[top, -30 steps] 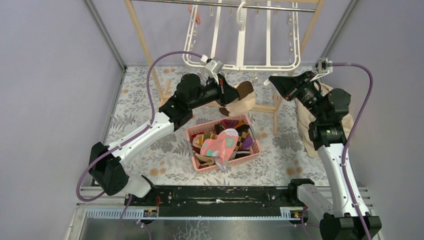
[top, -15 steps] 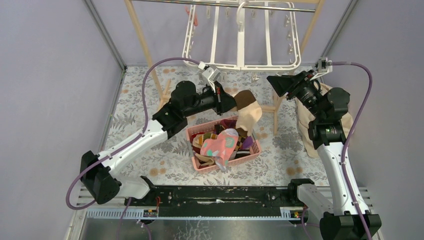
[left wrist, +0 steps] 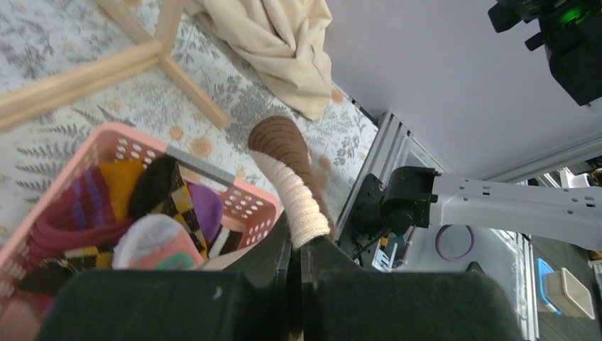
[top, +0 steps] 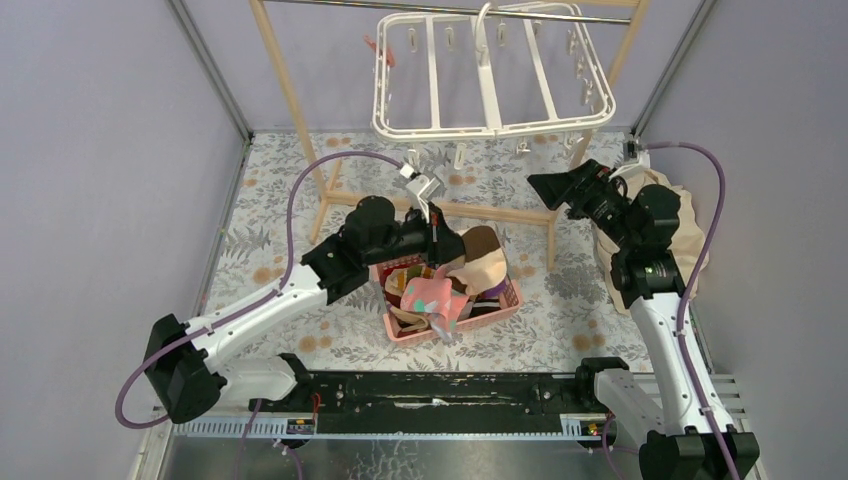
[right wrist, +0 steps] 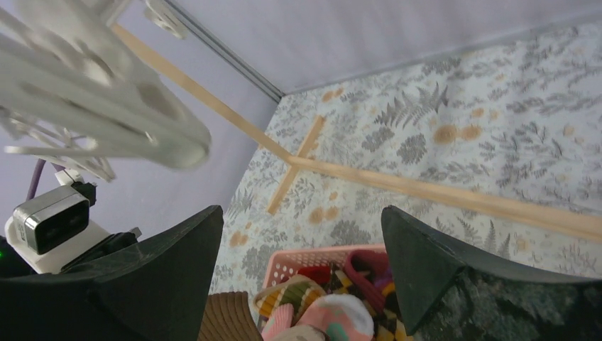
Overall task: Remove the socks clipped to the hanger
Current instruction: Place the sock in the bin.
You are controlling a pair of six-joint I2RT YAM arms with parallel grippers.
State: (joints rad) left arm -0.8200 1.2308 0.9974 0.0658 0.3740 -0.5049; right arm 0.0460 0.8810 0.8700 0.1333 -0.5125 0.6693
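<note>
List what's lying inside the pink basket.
A pile of loose socks fills the pink perforated plastic basket: a pink patterned sock on top, a purple sock, a maroon striped sock, a black-and-yellow checked sock. The lower layers and the basket's floor are covered.

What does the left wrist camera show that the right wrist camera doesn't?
Only the left wrist view: the left gripper shut on the brown-and-cream sock, and the beige cloth. Only the right wrist view: the white hanger, blurred at upper left, and the open right gripper. Both: the pink basket of socks and the wooden frame.
</note>
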